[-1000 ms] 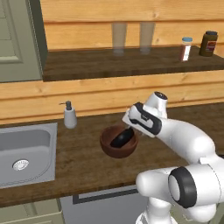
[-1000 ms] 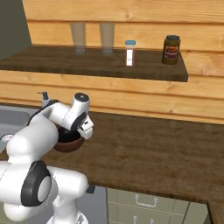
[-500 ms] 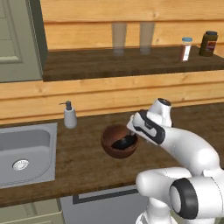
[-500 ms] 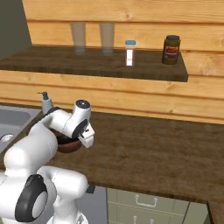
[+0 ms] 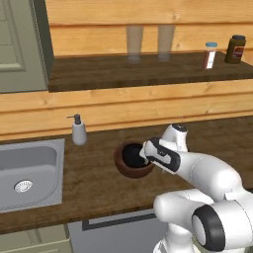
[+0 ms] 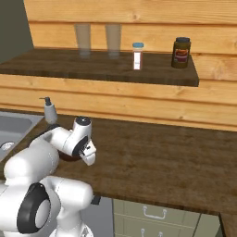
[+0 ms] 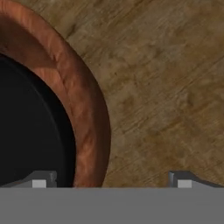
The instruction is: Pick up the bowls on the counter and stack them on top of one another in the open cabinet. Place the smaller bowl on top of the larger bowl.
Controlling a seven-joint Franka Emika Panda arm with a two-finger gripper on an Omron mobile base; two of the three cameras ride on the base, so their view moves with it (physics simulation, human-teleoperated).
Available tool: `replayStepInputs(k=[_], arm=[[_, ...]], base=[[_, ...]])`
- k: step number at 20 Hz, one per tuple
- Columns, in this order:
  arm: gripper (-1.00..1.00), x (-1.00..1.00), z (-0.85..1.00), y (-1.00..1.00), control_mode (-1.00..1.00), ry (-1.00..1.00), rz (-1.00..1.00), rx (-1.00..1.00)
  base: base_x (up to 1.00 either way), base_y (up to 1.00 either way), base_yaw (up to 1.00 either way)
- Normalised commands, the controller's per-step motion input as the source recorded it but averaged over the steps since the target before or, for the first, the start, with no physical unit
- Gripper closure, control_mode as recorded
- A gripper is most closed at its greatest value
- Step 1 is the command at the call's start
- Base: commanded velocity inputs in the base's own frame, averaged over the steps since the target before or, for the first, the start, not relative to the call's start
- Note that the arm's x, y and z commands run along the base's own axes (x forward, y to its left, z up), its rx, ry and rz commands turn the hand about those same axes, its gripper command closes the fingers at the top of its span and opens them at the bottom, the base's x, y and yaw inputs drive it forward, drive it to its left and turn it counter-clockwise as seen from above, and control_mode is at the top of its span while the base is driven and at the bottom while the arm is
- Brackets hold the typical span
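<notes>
Gripper (image 7: 113, 179) is set wide and holds nothing. In the hand view one fingertip lies on the bowls' side of the rim and the other on the side of the bare counter (image 5: 99, 175). The rim of the larger bowl (image 5: 118, 160) runs between them. Contact with the rim cannot be confirmed. The placement is judged deliberate: jaws astride one wall can pinch it and raise both bowls together, which a closing on the smaller bowl (image 5: 132, 155) would not do.

The smaller bowl sits inside the larger one, which stands on the counter to the right of the sink (image 5: 58, 170) in the left base view. Nesting already meets the required order, small over large; the shelf placement is outstanding.

Orientation: the larger bowl is upright, mouth upward. Being round, it has no long axis, so any accessible stretch of rim should serve. Whether the smaller bowl lies quite level cannot be told.

The open cabinet's shelf board (image 5: 99, 74) is above and behind. Tilting during the lift could shift the inner bowl; a firm, level carry is advised, away from the drinking glasses (image 5: 134, 43).
</notes>
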Motion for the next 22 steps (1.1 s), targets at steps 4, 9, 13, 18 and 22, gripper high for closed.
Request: replayStepInputs(k=[4,9,13,18,22], arm=[[-1.00,0.00,-0.35,0.20,-1.00,0.03,0.00,0.00],[1.00,0.00,-0.15,0.19,-1.00,0.00,0.00,0.00],[1.00,0.00,0.00,0.00,-1.00,0.00,0.00,0.00],[1.00,-0.03,0.00,0.00,-1.00,0.00,0.00,0.00],[1.00,-0.43,0.11,0.00,-1.00,-0.10,0.00,0.01]], base=[[0.00,0.00,0.00],[0.00,0.00,0.00],[0.00,0.00,0.00],[0.00,0.00,0.00],[0.00,0.00,0.00]])
